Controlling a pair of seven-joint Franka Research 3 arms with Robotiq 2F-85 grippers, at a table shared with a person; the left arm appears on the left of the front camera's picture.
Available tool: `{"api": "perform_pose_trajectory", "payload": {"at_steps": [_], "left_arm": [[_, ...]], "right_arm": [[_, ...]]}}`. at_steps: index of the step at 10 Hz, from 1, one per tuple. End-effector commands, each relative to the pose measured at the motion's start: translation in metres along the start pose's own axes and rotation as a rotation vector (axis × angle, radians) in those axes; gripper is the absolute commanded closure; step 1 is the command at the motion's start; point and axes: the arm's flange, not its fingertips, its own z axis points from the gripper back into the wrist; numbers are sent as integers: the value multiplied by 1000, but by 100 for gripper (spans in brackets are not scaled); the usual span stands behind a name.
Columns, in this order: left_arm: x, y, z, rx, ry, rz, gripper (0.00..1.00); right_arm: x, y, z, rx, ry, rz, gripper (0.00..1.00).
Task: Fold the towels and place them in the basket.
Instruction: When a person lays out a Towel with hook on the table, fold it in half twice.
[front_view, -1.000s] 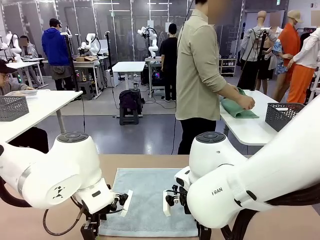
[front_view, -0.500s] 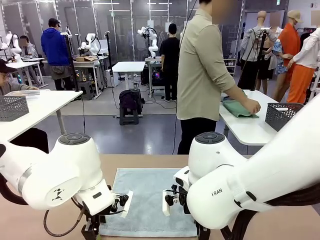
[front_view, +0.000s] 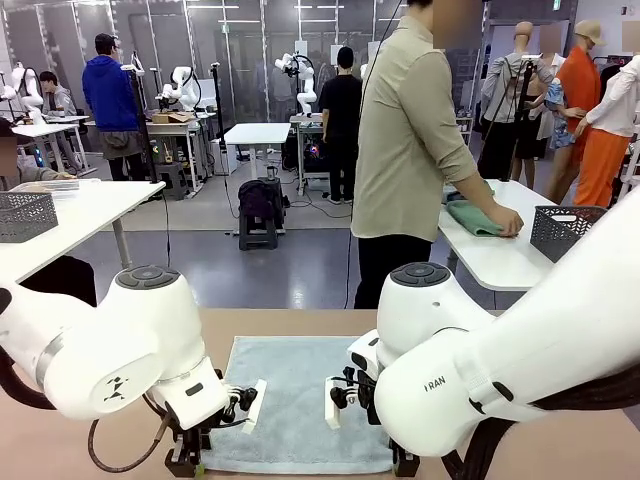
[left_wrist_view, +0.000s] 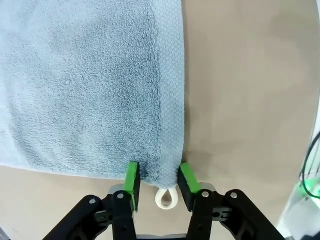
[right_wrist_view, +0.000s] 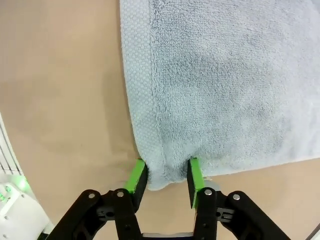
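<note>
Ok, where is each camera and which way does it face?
Front: fixed between the arms, facing across the table at the person; left arm and right arm show.
Left wrist: on the left arm, looking down at the towel near its loop; left tool shows.
Right wrist: on the right arm, looking down at another towel corner; right tool shows.
Shared: the towel.

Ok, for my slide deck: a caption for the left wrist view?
Left arm's open jaws straddle the blue-grey towel at its corner, cream loop between green pads, on a tan table.
</note>
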Motion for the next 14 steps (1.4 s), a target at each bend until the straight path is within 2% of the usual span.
{"api": "perform_pose_trajectory", "payload": {"at_steps": [1,2,3,4,6,11,12,14], "left_arm": [[0,-2,-8,30,7,20,58],[1,-2,-8,32,19,16,73],[1,-2,-7,28,19,15,76],[1,-2,-7,27,20,15,92],[3,0,-6,19,16,5,100],[6,-3,1,26,33,-12,100],[2,1,2,11,3,-15,100],[2,1,2,11,3,-15,100]], "right_arm": [[-18,25,-18,-7,12,-19,57],[-18,25,-18,-5,10,-17,73],[-18,25,-18,-2,7,-17,76],[-18,26,-17,3,5,-20,92],[-18,26,-16,17,6,-18,100],[-16,28,-12,22,28,6,100],[3,-4,3,0,-1,-3,100],[3,-4,3,0,-1,-3,100]]}}
